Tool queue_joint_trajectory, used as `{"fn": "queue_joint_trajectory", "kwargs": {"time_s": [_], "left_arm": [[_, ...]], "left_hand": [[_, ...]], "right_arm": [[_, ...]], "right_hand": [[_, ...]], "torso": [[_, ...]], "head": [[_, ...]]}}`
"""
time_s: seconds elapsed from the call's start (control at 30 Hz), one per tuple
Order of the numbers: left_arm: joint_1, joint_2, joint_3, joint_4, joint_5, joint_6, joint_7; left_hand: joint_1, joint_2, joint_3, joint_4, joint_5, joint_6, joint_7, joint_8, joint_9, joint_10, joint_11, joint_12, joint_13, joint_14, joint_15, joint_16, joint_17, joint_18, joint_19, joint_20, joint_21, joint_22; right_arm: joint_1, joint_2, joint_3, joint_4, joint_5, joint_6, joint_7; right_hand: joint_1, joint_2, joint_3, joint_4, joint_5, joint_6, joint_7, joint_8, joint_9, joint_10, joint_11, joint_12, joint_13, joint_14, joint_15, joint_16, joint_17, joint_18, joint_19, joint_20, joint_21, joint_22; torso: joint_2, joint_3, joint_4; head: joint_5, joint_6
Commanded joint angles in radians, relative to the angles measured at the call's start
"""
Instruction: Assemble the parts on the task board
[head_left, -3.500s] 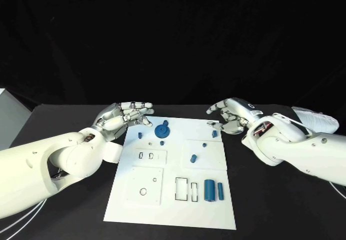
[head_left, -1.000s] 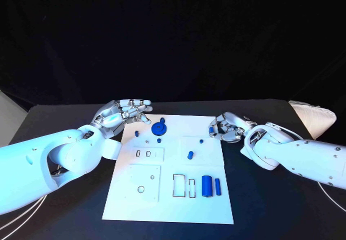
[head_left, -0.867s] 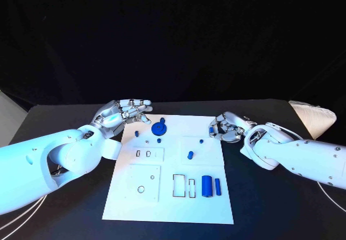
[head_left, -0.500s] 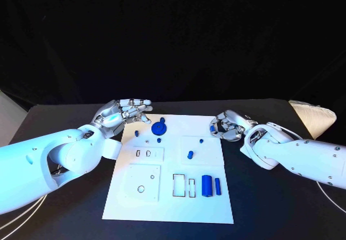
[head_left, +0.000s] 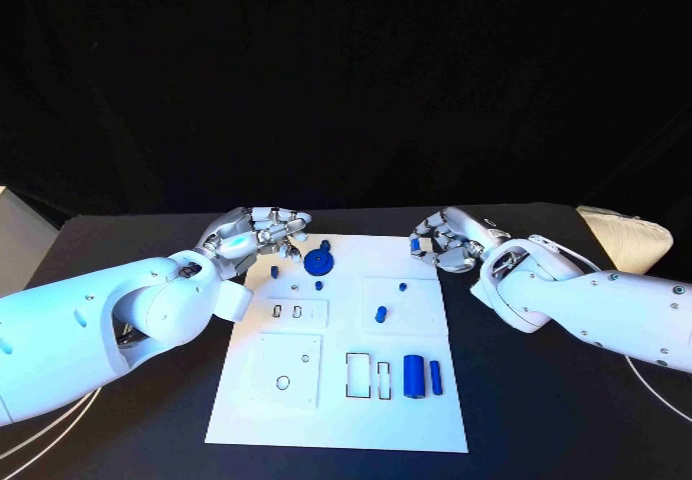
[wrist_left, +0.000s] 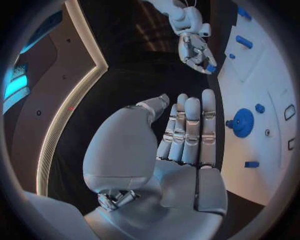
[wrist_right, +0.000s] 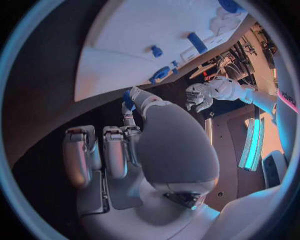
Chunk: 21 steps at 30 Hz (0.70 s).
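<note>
A: From the head camera, what do you see?
B: The white board (head_left: 346, 370) lies mid-tabletop (head_left: 562, 400). The right robot hand (head_left: 444, 238) pinches a small blue peg (head_left: 417, 246) at the board's far right corner. The left robot hand (head_left: 263, 232) hovers at the far left corner, fingers loosely apart, holding nothing.

A: Left wrist?
B: Fingers (wrist_left: 190, 127) straight, palm bare; a blue gear (wrist_left: 242, 122) sits on the board.

A: Right wrist?
B: The peg (wrist_right: 127, 99) is at the fingertips.

Right hand (head_left: 444, 242) pinches a small blue part (head_left: 417, 246) above the task board (head_left: 340, 400)'s far right corner; left hand (head_left: 257, 235) hovers, holding nothing, far left.
</note>
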Motion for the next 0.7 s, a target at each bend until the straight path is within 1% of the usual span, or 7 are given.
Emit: {"fn": "queue_joint_trajectory", "kwargs": {"time_s": [0.03, 0.13, 0.23, 0.37, 0.43, 0.5, 0.7], "left_arm": [[0.019, 0.028, 0.001, -0.030, -0.136, -0.030, -0.181], [0.039, 0.057, 0.001, -0.056, -0.180, -0.036, -0.257], [0.057, 0.091, 0.001, -0.083, -0.217, -0.049, -0.316], [0.080, 0.145, -0.003, -0.128, -0.261, -0.030, -0.400], [0.088, 0.171, -0.008, -0.151, -0.289, -0.006, -0.447], [0.093, 0.192, -0.012, -0.167, -0.318, 0.023, -0.488], [0.101, 0.239, -0.020, -0.191, -0.425, 0.089, -0.590]], "left_hand": [[-0.005, -0.002, 0.011, 0.011, 0.001, 0.030, -0.033, 0.075, 0.046, -0.011, -0.025, 0.144, 0.096, 0.131, -0.023, 0.148, 0.213, 0.017, 0.030, -0.014, 0.053, 0.026], [-0.014, -0.012, 0.040, 0.028, 0.003, 0.004, -0.040, 0.132, 0.100, -0.047, -0.037, 0.247, 0.172, 0.180, -0.030, 0.212, 0.308, 0.014, 0.031, -0.028, 0.101, 0.053], [-0.021, -0.029, 0.051, 0.038, 0.002, -0.053, -0.020, 0.134, 0.115, -0.113, -0.017, 0.280, 0.203, 0.143, -0.016, 0.192, 0.257, 0.011, 0.014, -0.022, 0.107, 0.057], [-0.045, -0.035, 0.054, 0.069, 0.001, -0.073, -0.025, 0.183, 0.160, -0.134, -0.025, 0.430, 0.290, 0.226, -0.016, 0.269, 0.398, 0.015, 0.033, -0.017, 0.147, 0.074], [-0.085, -0.030, 0.040, 0.113, 0.001, -0.061, -0.039, 0.229, 0.193, -0.091, -0.031, 0.533, 0.382, 0.268, -0.025, 0.303, 0.473, 0.017, 0.046, -0.023, 0.167, 0.082], [-0.129, -0.028, 0.025, 0.169, 0.000, -0.071, -0.054, 0.291, 0.247, -0.013, -0.044, 0.654, 0.527, 0.305, -0.037, 0.331, 0.537, 0.011, 0.083, -0.035, 0.207, 0.124], [-0.220, -0.021, -0.016, 0.191, 0.000, -0.119, -0.062, 0.379, 0.344, 0.010, -0.052, 0.719, 0.593, 0.323, -0.046, 0.343, 0.568, 0.002, 0.115, -0.046, 0.248, 0.175]], "right_arm": [[0.016, 0.018, 0.000, 0.030, -0.058, 0.037, -0.079], [0.025, 0.041, 0.000, 0.049, -0.074, 0.054, -0.114], [0.029, 0.070, 0.000, 0.060, -0.082, 0.067, -0.144], [0.032, 0.119, 0.000, 0.065, -0.087, 0.080, -0.183], [0.032, 0.144, 0.000, 0.063, -0.089, 0.083, -0.202], [0.032, 0.166, 0.000, 0.059, -0.089, 0.088, -0.218], [0.031, 0.221, -0.001, 0.041, -0.092, 0.104, -0.254]], "right_hand": [[-0.011, -0.003, 0.006, -0.001, -0.005, 0.022, -0.019, 0.030, 0.023, 0.051, -0.007, 0.003, 0.194, 0.095, -0.005, 0.006, 0.226, -0.005, 0.082, -0.008, 0.004, 0.240], [-0.014, -0.004, 0.007, -0.001, -0.007, 0.021, -0.019, 0.030, 0.024, 0.050, -0.007, 0.003, 0.194, 0.094, -0.006, 0.005, 0.225, -0.005, 0.081, -0.008, 0.003, 0.239], [-0.016, -0.005, 0.007, 0.000, -0.007, 0.020, -0.019, 0.031, 0.024, 0.050, -0.007, 0.002, 0.193, 0.094, -0.006, 0.005, 0.224, -0.005, 0.081, -0.008, 0.002, 0.239], [-0.026, -0.013, 0.006, 0.001, -0.007, 0.018, -0.020, 0.034, 0.026, 0.050, -0.007, 0.002, 0.193, 0.094, -0.006, 0.004, 0.223, -0.004, 0.080, -0.009, 0.000, 0.238], [-0.031, -0.017, 0.006, 0.002, -0.006, 0.017, -0.020, 0.036, 0.027, 0.050, -0.007, 0.001, 0.193, 0.093, -0.006, 0.003, 0.221, -0.004, 0.079, -0.009, -0.001, 0.237], [-0.031, -0.017, 0.006, 0.002, -0.006, 0.017, -0.020, 0.036, 0.027, 0.050, -0.007, 0.001, 0.193, 0.093, -0.006, 0.003, 0.221, -0.004, 0.079, -0.009, -0.001, 0.237], [-0.036, -0.021, 0.007, 0.002, -0.001, 0.014, -0.020, 0.038, 0.028, 0.047, -0.008, -0.004, 0.190, 0.092, -0.006, 0.001, 0.217, -0.002, 0.076, -0.009, -0.006, 0.233]], "torso": [[-0.012, 0.0028, -0.0012], [-0.019, 0.0017, 0.0001], [-0.027, 0.0033, 0.0018], [-0.035, 0.0032, 0.0037], [-0.038, 0.0024, 0.0035], [-0.042, 0.0024, 0.0022], [-0.048, 0.0011, 0.0017]], "head": [[0.006, 0.003], [0.009, 0.002], [0.015, 0.000], [0.026, -0.002], [0.031, -0.003], [0.032, -0.005], [0.034, -0.013]]}}
